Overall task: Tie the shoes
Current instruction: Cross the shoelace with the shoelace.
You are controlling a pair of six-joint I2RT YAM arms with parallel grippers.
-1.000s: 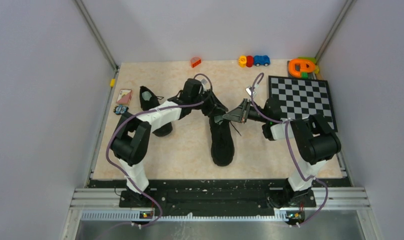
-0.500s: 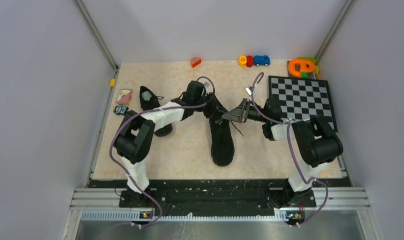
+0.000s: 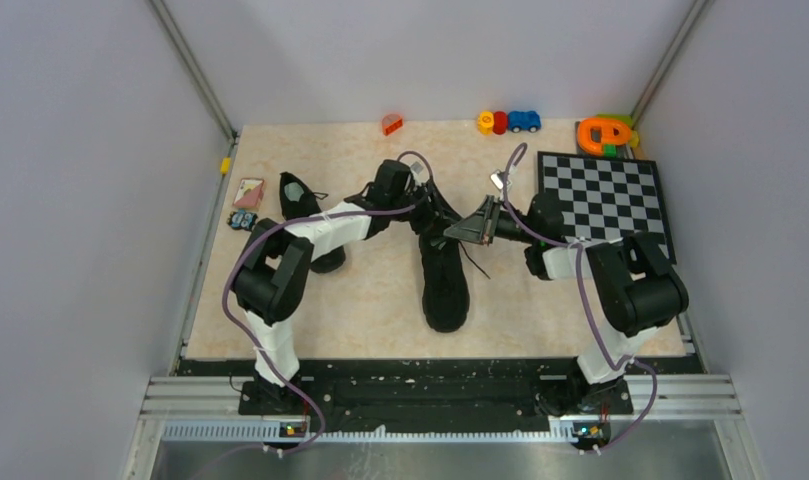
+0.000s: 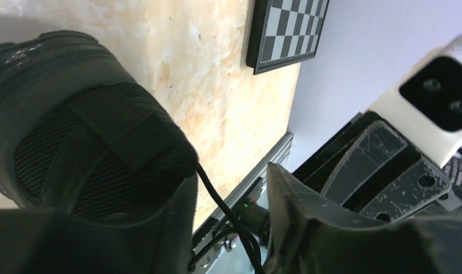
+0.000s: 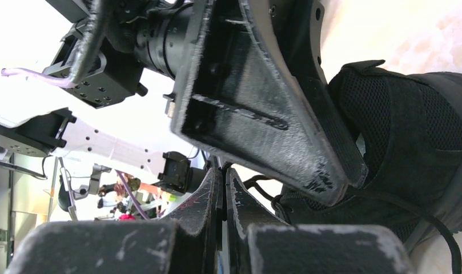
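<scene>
One black shoe (image 3: 445, 285) is laid at the middle of the table (image 3: 380, 310), the second shoe (image 3: 300, 205) to its left; the left gripper (image 4: 229, 174) is spread astride a lace (image 4: 214, 194), the right gripper (image 5: 223, 177) pressed together.

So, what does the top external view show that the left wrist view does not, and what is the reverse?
Only the top external view: the second shoe, partly hidden by the left arm, and the blue toy car at the far edge. Only the left wrist view: a thin black lace passing through the gap of the open left claw, not pinched. Both: the middle shoe, the checkerboard and the table.
</scene>
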